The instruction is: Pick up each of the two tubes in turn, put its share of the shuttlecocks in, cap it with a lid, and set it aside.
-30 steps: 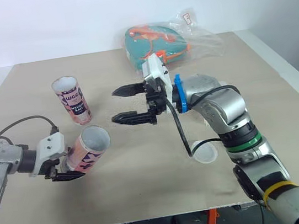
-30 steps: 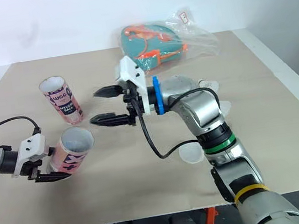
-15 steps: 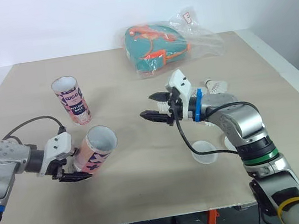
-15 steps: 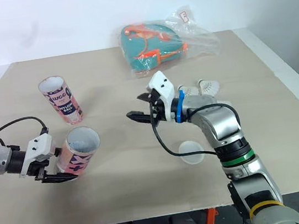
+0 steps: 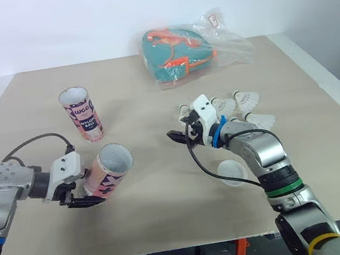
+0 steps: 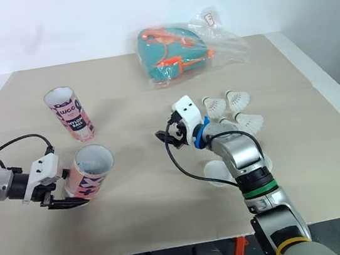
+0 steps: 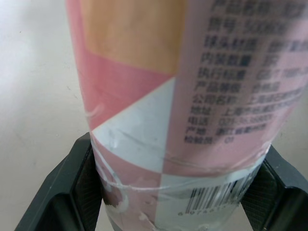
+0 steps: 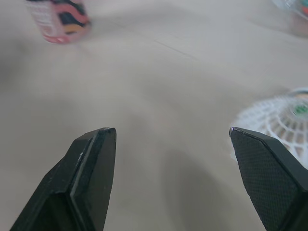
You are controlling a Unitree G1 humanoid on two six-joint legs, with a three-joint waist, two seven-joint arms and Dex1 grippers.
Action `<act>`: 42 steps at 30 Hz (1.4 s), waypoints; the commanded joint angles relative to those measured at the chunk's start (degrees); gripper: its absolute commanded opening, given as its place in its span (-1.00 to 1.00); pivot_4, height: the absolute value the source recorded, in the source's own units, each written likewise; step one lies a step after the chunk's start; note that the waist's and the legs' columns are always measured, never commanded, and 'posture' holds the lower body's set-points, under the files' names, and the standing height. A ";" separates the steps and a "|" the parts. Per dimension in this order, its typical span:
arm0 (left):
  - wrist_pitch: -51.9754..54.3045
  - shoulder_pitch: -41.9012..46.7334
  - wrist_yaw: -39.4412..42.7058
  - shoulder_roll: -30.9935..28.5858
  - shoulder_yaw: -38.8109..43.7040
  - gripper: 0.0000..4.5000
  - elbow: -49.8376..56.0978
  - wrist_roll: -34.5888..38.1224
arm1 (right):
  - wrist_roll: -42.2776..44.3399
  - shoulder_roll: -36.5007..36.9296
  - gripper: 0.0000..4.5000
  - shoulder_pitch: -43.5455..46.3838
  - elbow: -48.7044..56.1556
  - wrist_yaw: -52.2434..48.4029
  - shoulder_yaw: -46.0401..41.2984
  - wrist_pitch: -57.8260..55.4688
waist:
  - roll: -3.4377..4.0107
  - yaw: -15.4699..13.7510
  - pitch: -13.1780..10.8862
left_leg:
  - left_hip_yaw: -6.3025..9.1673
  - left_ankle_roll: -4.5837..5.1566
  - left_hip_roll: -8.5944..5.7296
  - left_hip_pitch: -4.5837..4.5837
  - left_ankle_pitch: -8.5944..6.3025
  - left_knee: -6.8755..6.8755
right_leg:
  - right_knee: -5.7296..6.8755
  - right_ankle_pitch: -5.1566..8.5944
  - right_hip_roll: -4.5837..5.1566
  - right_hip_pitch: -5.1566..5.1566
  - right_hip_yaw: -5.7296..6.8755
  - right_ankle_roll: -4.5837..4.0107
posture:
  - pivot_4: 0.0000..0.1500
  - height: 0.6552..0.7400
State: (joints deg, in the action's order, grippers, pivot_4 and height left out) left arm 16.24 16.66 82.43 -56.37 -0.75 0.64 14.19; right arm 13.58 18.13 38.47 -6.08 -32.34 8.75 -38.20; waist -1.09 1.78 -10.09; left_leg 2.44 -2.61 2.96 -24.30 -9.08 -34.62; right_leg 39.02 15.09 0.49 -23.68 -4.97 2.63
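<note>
Beige tabletop [image 5: 169,210], white wall behind. Your left gripper [image 5: 78,194] stayed clamped on held tube [image 5: 107,169], tilted, open mouth facing right; contents hidden. Second tube [image 5: 81,114] stood upright behind it, untouched. You pulled right gripper [image 5: 180,135] away from tube mouth, low toward shuttlecocks [image 5: 245,99], jaws apart, nothing between them. Lid [image 5: 232,172] lay by right forearm. Likely meaning: reach to tube over, next shuttlecock fetch begun; filling unfinished, capping not yet due.
</note>
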 commanded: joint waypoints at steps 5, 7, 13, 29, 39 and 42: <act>1.34 -1.84 -0.85 0.95 -2.19 0.53 2.87 0.49 | -1.36 -0.85 0.79 2.59 -2.99 0.11 -0.99 3.17 | 0.00 0.00 0.00 | 0.00 0.00 -0.02 0.00 0.00 0.00 | 0.00 0.00 0.00 0.01 -0.01 0.02 | 1.00 0.97; 1.70 -2.11 -1.00 0.86 -2.08 0.53 3.44 0.66 | -2.13 -1.38 0.79 3.91 -4.78 0.83 -1.06 4.22 | 0.00 0.04 0.00 | 0.00 0.00 -0.02 0.00 0.00 -0.01 | 0.00 0.01 0.00 0.01 -0.03 0.00 | 1.00 0.97; 2.51 -2.84 -1.67 0.89 -1.60 0.53 4.68 0.80 | -3.84 -2.85 0.79 7.20 -11.21 3.98 -2.23 5.08 | 0.00 0.12 0.00 | -0.01 0.00 -0.01 0.00 0.00 0.01 | 0.00 0.00 0.00 0.00 -0.04 0.02 | 1.00 0.97; 4.84 -4.04 -3.14 0.64 -1.05 0.53 7.41 1.82 | -5.50 -5.10 0.79 11.56 -20.31 8.90 -5.35 5.74 | 0.01 0.22 -0.01 | -0.01 0.00 -0.03 -0.01 0.00 0.02 | -0.02 -0.03 0.00 0.00 -0.07 0.10 | 1.00 0.97; 4.74 -4.14 -3.35 1.00 -1.24 0.53 7.38 1.82 | -6.57 -5.27 -0.42 10.24 -17.49 7.51 -4.22 7.04 | 0.01 0.43 -0.01 | -0.01 0.00 -0.03 0.00 0.00 0.07 | -0.03 -0.03 0.00 -0.02 -0.07 0.13 | 1.00 0.97; 4.67 -4.12 -3.38 1.14 -1.38 0.53 7.32 1.79 | -6.68 -5.32 -0.95 10.00 -16.74 7.01 -4.19 6.96 | 0.01 0.44 -0.01 | 0.00 0.00 -0.03 0.00 0.00 0.07 | -0.03 -0.03 0.00 -0.02 -0.06 0.12 | 1.00 0.97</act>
State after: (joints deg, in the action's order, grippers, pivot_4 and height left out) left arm 21.12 13.47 79.03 -56.29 0.38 6.93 15.47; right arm 6.78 12.83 47.96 -25.88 -24.92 4.67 -32.05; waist -1.08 2.22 -10.10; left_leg 2.43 -2.61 2.93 -24.30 -9.08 -34.55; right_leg 38.99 15.06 0.49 -23.69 -5.03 2.75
